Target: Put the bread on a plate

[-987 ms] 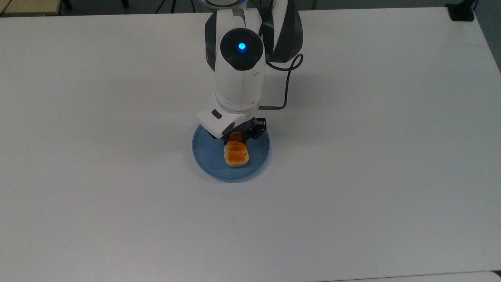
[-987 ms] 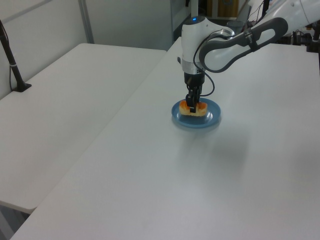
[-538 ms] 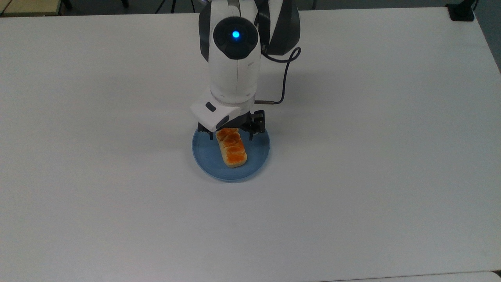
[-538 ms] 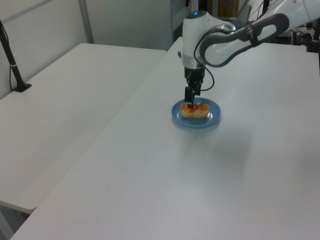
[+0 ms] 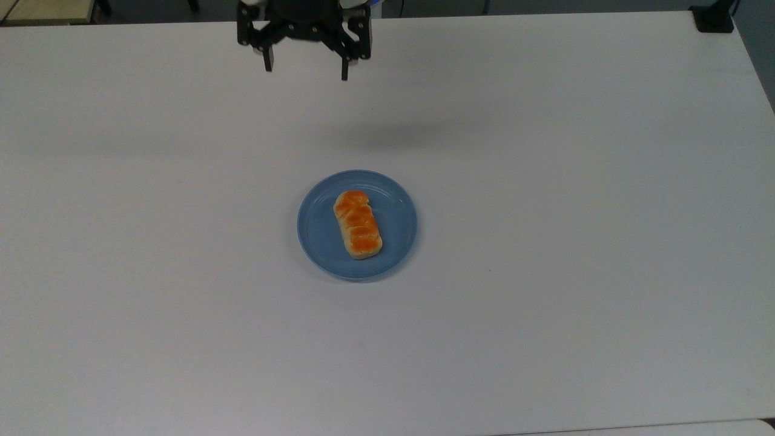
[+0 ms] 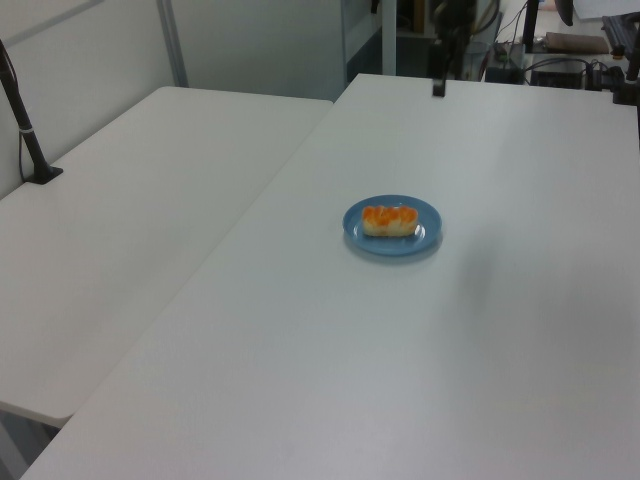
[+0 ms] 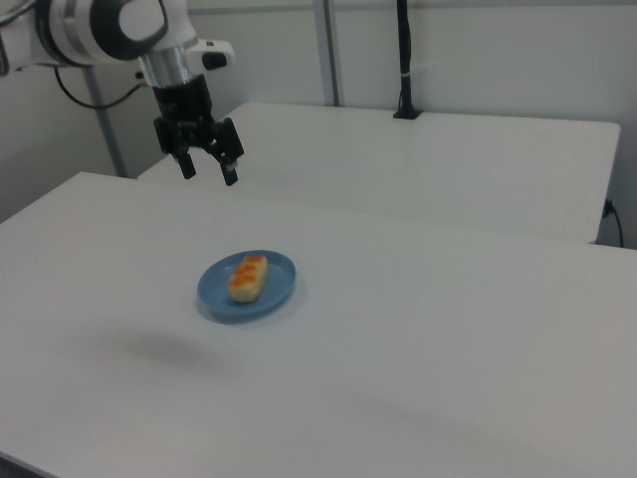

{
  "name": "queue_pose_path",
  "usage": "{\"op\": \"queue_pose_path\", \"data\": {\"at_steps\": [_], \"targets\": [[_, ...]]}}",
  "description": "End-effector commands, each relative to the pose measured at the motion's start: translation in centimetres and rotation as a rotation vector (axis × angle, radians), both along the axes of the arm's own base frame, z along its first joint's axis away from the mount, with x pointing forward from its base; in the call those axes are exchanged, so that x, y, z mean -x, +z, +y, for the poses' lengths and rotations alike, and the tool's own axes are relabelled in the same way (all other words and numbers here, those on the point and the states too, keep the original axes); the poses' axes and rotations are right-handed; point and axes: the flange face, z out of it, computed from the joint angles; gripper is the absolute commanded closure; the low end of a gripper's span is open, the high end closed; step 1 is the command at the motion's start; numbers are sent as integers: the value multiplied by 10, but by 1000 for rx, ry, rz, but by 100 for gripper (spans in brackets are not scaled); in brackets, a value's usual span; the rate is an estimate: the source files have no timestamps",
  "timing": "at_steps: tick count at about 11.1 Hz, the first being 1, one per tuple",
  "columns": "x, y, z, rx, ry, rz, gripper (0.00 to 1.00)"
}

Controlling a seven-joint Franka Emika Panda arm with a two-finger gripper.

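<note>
The bread [image 5: 358, 224] lies flat on the light-blue plate [image 5: 315, 233], its orange glazed top facing up. In the left view the bread [image 6: 390, 220] rests across the plate [image 6: 392, 244], and in the right view the bread [image 7: 247, 278] sits in the middle of the plate [image 7: 279, 288]. My gripper [image 5: 305, 68] hangs open and empty at the top view's upper edge, far from the plate. The right view shows the gripper [image 7: 208, 171] high above the table, up and to the left of the plate. One dark finger [image 6: 438, 88] appears at the top of the left view.
The plate stands near the middle of a wide white table [image 5: 545, 272]. A second white table [image 6: 130, 200] adjoins it on the left view's left. A black post base [image 5: 713, 18] sits at the top view's far right corner.
The gripper let go of the bread, opened, then rose and pulled far back from the plate. The bread settled flat on the plate and stays there.
</note>
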Motion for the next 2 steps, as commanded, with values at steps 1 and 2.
{"op": "queue_pose_path", "data": {"at_steps": [1,2], "targets": [[19,5,2,-8,-10,36,0],[20,7,-1,-8,-14,36,0]]}}
